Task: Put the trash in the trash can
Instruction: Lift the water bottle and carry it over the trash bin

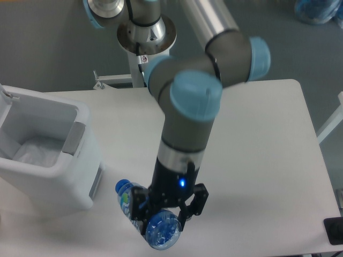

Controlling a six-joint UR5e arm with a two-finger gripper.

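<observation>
The small clear bottle (127, 197) with its blue cap and label is clamped in my gripper (161, 217), which is shut on its body. The bottle's cap points left toward the trash can, its base faces the camera, and it looks lifted off the table. The trash can (75, 140), a large white boxy bin with a grey panel, stands open at the table's left edge. The gripper is to its lower right, outside it. A pale crinkled clear plastic sheet (35, 151) lies inside the bin; I cannot tell whether it is the bag.
The arm's grey forearm and blue joints (195, 96) rise over the middle of the white table (268, 160). The robot's base post (147, 37) stands behind the table. A black object (334, 231) sits at the lower right corner.
</observation>
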